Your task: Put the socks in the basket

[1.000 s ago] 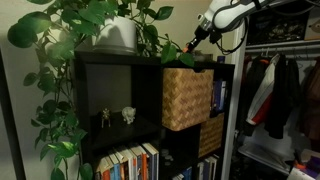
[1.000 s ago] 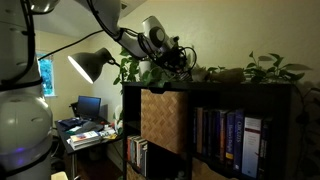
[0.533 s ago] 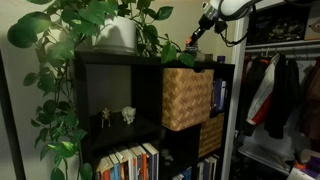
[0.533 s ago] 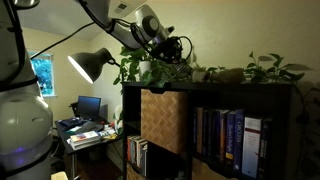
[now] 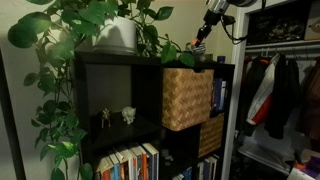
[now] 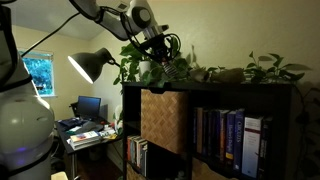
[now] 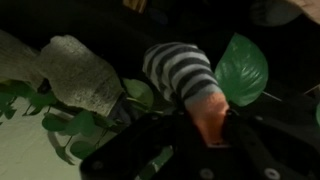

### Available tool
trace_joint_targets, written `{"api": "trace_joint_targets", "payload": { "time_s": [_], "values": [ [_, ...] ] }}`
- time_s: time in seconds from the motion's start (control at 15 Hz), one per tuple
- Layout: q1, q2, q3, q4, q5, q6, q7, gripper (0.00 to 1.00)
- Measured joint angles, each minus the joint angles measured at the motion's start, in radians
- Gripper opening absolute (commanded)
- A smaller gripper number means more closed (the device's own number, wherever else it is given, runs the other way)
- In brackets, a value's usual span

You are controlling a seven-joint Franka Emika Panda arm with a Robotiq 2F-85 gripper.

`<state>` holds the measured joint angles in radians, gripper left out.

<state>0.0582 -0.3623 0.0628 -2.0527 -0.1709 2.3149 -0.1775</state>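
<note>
Grey-and-white striped sock (image 7: 182, 72) sits in the gripper (image 7: 210, 128): fingers are clamped on its orange toe end, and the rest of it trails away from the palm. Grip is at the tip, prob. because that end stuck out clear of the foliage. Close beside the held one in the wrist view, a rough grey piece of stone or driftwood lies loose on the dark surface, not held. Green leaves (image 7: 245, 68) crowd in on both sides of the fingers, so there's little room to work.

Further out, in an exterior view, the arm (image 5: 215, 8) comes down from above w/ the gripper just over the shelf (image 5: 120, 57) top. Below the gripper is the basket (image 5: 187, 97), tan wicker, sitting in the upper cubby and sticking out fwd, which leaves part of its mouth open from above. Farther along the top stands a white plant pot (image 5: 118, 35).
</note>
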Motion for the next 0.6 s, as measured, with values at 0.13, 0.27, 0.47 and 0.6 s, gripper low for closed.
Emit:
{"api": "trace_joint_targets", "payload": {
  "time_s": [0.13, 0.27, 0.47, 0.6],
  "values": [
    [0.008, -0.002, 0.000, -0.001, 0.029, -0.060, -0.001, 0.08],
    [0.013, -0.001, -0.001, -0.007, 0.059, -0.103, -0.006, 0.09],
    [0.016, 0.002, -0.004, -0.031, 0.083, -0.112, -0.011, 0.09],
    [0.016, 0.007, -0.006, -0.051, 0.083, -0.108, -0.011, 0.09]
  ]
}}
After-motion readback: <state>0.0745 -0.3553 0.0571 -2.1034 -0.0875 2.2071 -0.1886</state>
